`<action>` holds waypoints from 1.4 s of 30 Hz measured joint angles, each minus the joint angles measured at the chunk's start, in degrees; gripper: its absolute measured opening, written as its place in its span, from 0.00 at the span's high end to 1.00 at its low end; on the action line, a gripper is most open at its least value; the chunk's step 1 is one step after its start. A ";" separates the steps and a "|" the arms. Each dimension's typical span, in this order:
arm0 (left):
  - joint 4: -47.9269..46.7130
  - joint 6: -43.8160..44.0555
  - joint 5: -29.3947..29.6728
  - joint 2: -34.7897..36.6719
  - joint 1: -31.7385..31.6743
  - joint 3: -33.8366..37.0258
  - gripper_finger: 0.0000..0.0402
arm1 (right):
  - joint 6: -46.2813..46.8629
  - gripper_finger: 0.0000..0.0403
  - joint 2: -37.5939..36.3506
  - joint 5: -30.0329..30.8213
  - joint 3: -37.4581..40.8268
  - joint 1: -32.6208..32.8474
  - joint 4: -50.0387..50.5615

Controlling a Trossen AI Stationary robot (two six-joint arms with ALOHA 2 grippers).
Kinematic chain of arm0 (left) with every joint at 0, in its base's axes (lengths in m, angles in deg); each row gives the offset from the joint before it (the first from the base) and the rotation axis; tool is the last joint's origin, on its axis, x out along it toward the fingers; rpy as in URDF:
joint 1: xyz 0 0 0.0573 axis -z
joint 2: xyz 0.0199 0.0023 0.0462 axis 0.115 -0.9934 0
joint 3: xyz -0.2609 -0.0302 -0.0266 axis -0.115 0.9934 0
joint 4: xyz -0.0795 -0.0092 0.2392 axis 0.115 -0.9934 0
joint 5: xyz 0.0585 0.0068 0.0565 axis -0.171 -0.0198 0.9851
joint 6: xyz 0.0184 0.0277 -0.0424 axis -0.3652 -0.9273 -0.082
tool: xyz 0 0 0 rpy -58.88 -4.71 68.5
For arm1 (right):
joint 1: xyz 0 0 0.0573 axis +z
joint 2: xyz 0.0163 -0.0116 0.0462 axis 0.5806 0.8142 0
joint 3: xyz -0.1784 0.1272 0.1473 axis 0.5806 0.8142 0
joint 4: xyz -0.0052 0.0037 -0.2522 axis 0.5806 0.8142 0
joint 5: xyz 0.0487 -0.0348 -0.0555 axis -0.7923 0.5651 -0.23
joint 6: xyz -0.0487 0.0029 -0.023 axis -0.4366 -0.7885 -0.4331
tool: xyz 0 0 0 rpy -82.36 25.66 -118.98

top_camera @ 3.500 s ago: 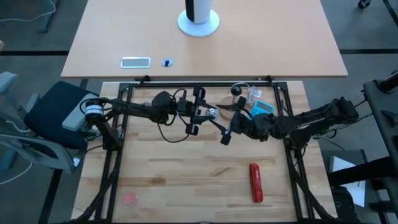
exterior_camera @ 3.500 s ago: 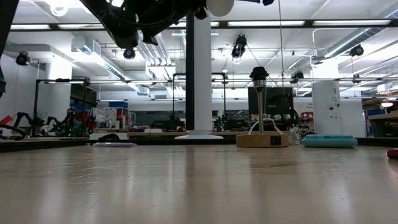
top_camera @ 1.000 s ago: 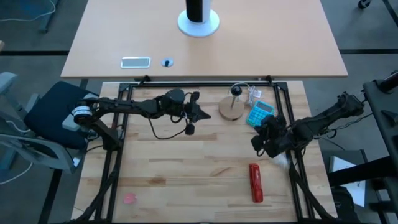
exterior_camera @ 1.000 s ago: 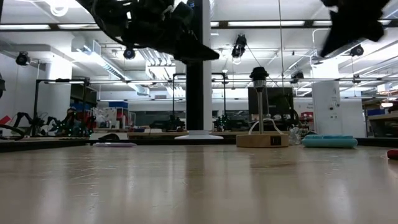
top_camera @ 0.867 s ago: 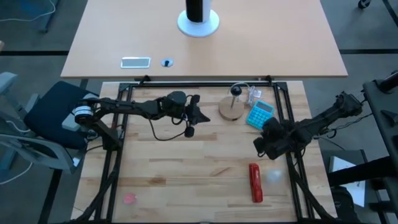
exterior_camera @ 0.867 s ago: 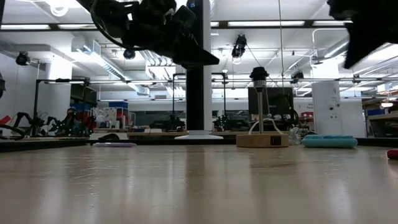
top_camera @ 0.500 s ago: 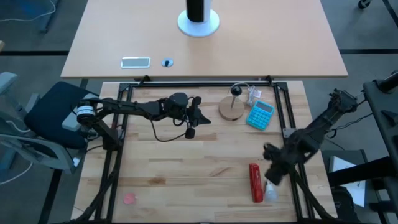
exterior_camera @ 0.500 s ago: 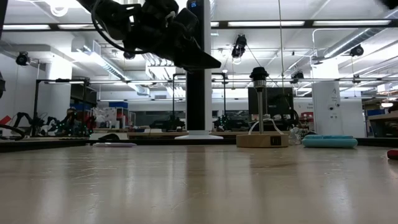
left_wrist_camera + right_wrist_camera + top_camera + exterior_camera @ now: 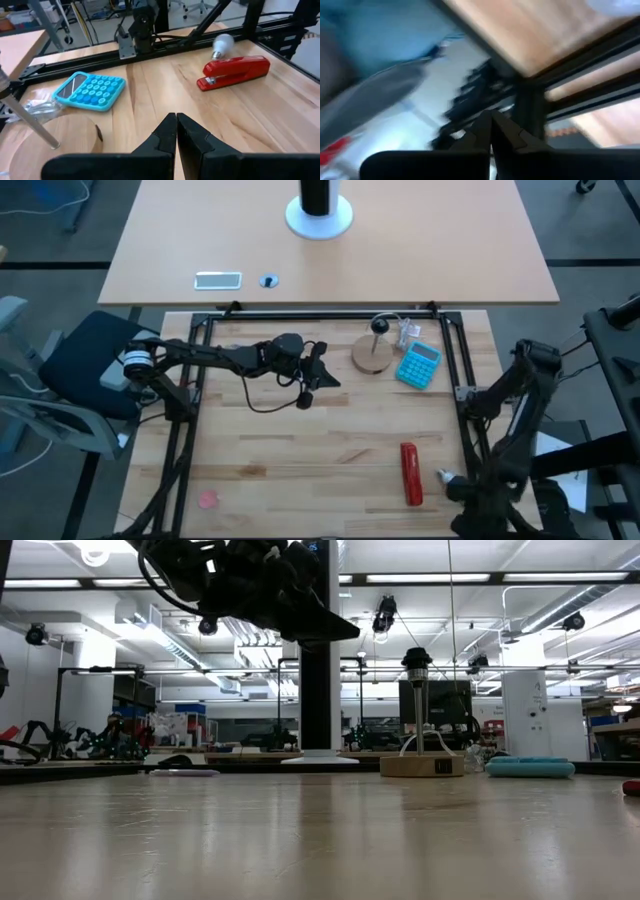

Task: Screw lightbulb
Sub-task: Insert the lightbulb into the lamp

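Note:
The lightbulb [image 9: 441, 476] [image 9: 222, 44], small and white, lies on its side on the table just right of the red stapler [image 9: 410, 473] [image 9: 234, 71]; no gripper touches it. The round wooden disc [image 9: 370, 356] [image 9: 421, 765] with its thin dark-topped post [image 9: 380, 326] stands at the far middle. My left gripper [image 9: 333, 379] [image 9: 176, 122] hangs shut above the table left of the disc, holding nothing. My right gripper [image 9: 470, 498] [image 9: 490, 122] is shut and empty by the table's near right corner, near the black frame rail.
A blue calculator [image 9: 418, 364] [image 9: 90, 89] lies right of the disc, with clear plastic [image 9: 409, 333] behind it. A black frame [image 9: 320, 315] rims the table. A small pink disc [image 9: 208, 500] lies near left. A white cylinder [image 9: 319, 210] stands on the far table.
My right gripper has swung from beside the calculator toward the table's near right corner, tipping as it went. The lightbulb has travelled toward the near edge and now lies beside the stapler. My left gripper has come down a good way, turned and shut.

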State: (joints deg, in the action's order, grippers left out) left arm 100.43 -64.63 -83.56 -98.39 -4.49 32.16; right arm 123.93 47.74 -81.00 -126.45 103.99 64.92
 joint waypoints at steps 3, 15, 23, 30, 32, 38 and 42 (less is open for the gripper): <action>2.82 0.27 0.00 0.00 0.87 -0.02 0.99 | -2.22 1.00 4.25 -0.73 -0.28 -1.02 5.40; 6.74 4.10 0.48 0.02 2.82 -0.04 0.99 | -13.07 1.00 8.54 11.23 2.45 -9.89 22.07; 8.83 4.08 0.67 -0.74 3.06 -0.04 0.99 | -17.24 1.00 6.26 26.79 3.63 -17.58 31.36; 9.46 3.63 1.32 -2.75 3.15 -0.30 0.99 | -26.90 1.00 3.35 34.23 6.57 -27.97 32.36; 9.44 3.22 4.15 -3.98 3.19 -0.40 0.99 | -29.78 1.00 2.43 37.37 6.90 -31.17 32.26; 12.23 4.04 6.73 -12.78 3.46 -2.70 0.99 | -38.62 1.00 -1.95 41.39 7.02 -40.55 32.34; 12.85 7.03 6.10 -20.13 4.60 -8.45 0.97 | -41.17 1.00 -6.08 41.57 7.02 -44.88 32.96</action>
State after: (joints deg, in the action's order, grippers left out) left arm 113.28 -57.60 -77.46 -118.53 0.11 23.71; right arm 82.77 41.66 -39.42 -119.42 59.11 97.89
